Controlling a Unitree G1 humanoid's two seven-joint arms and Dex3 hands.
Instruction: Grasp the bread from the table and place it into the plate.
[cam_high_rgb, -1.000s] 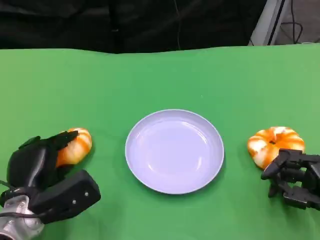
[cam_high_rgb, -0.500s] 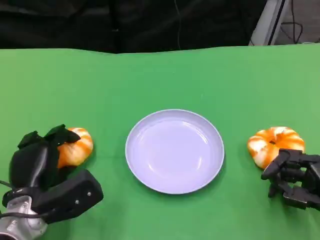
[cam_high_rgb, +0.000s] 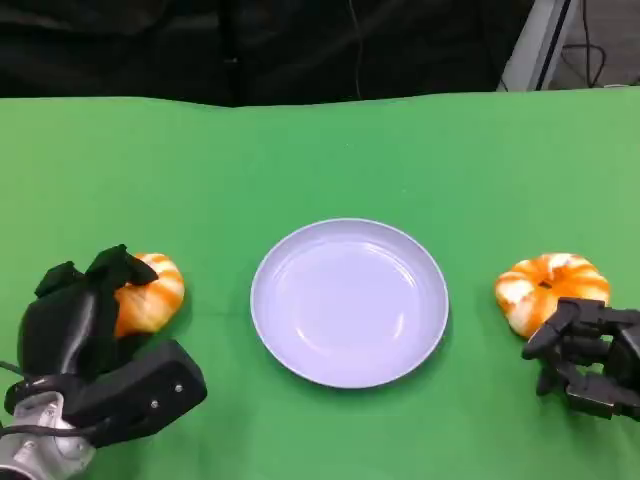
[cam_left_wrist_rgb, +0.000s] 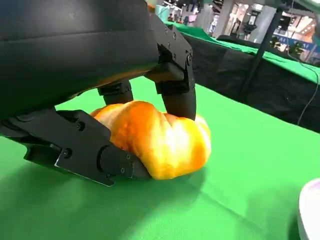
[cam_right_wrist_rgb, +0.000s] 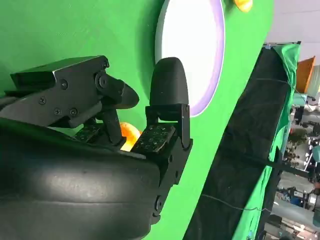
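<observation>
Two orange-and-white glazed breads lie on the green table, one on each side of the pale lilac plate. My left hand grips the left bread, which rests on the cloth. In the left wrist view the fingers press on top of this bread and the thumb presses its lower side. My right hand sits just in front of the right bread, fingers bent, holding nothing. A sliver of that bread shows between the right hand's fingers.
The plate stands at the table's middle, between the two hands. Green cloth covers the table up to a dark backdrop at the far edge. A grey stand leg rises at the back right.
My left hand's fingers have come up over the left bread and closed onto it. The right hand and the right bread have stayed where they were.
</observation>
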